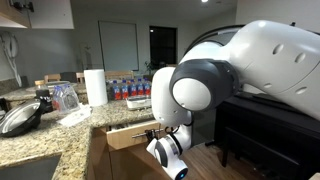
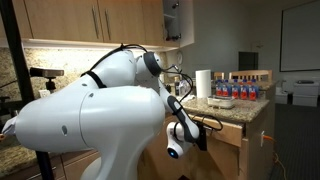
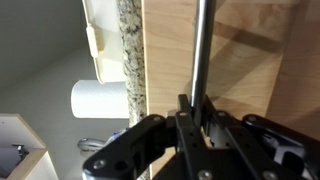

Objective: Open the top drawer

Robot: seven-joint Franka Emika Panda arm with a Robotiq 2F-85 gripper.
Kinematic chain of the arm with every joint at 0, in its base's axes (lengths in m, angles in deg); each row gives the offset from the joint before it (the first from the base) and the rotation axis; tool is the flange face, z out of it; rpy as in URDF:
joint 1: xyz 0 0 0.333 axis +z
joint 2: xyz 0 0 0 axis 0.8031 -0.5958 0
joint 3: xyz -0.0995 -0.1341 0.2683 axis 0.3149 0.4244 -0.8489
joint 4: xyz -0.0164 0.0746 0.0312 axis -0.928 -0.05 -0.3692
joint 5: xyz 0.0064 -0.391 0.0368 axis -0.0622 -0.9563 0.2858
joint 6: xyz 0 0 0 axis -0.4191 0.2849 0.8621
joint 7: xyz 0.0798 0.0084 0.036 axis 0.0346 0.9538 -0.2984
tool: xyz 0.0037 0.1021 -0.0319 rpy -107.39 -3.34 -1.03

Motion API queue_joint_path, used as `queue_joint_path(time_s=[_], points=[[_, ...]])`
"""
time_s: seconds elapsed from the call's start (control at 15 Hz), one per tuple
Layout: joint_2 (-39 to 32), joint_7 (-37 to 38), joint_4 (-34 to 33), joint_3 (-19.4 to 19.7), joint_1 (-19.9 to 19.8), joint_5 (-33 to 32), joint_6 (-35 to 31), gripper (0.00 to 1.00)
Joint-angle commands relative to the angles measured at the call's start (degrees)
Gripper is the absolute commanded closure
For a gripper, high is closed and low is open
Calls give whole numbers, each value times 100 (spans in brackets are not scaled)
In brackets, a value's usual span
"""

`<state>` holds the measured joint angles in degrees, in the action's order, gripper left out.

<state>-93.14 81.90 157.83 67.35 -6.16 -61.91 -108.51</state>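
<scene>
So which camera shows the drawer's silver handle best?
The wrist view: the silver bar handle runs close-up across the top drawer's front, with the gripper shut on it. Exterior view 1 also shows the handle, held in the gripper; exterior view 2 has it largely hidden behind the gripper.

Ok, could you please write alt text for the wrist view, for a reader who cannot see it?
The black gripper is shut on the silver bar handle of the light-wood top drawer, seen from very close. Beside the drawer front runs a speckled granite counter edge, and past it stands a white paper towel roll.
</scene>
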Motion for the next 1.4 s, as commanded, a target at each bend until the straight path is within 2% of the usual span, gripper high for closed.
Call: queue_joint_path(time_s=[0.0,0.53,1.33], points=[[331,195,606,-222,382,-187,53,90],[835,246,1249,-175,759,-198,-433,91],[1399,204,1404,-99,901,-193,-1816,91]])
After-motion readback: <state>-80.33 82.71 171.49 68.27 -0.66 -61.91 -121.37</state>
